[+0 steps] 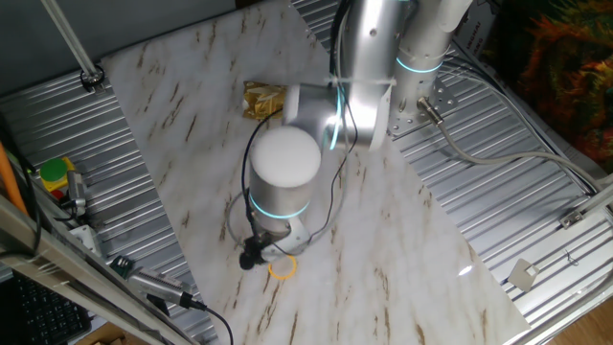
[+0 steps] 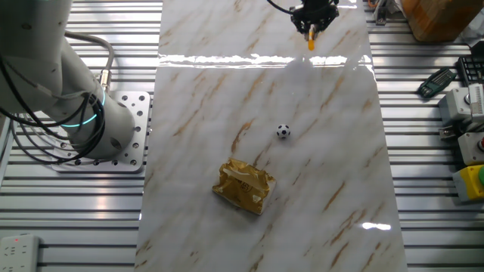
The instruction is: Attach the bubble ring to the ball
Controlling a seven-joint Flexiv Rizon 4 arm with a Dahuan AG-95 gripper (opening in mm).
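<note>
The bubble ring (image 1: 283, 268) is a small orange-yellow hoop at the near end of the marble board, right beside my gripper (image 1: 259, 257). In the other fixed view my gripper (image 2: 312, 25) is at the board's far end, and an orange piece of the bubble ring (image 2: 311, 40) hangs from its closed fingers. The ball (image 2: 283, 131), tiny, white with black patches, lies alone on the board's middle, well away from the gripper. In the first fixed view the arm hides the ball.
A crumpled gold foil wrapper (image 2: 243, 186) lies on the marble board (image 2: 197, 91), near the ball; it also shows in the first fixed view (image 1: 263, 99). The arm's base (image 2: 113, 128) stands on ribbed metal at the left. Tools and boxes (image 2: 465, 113) sit at the right edge.
</note>
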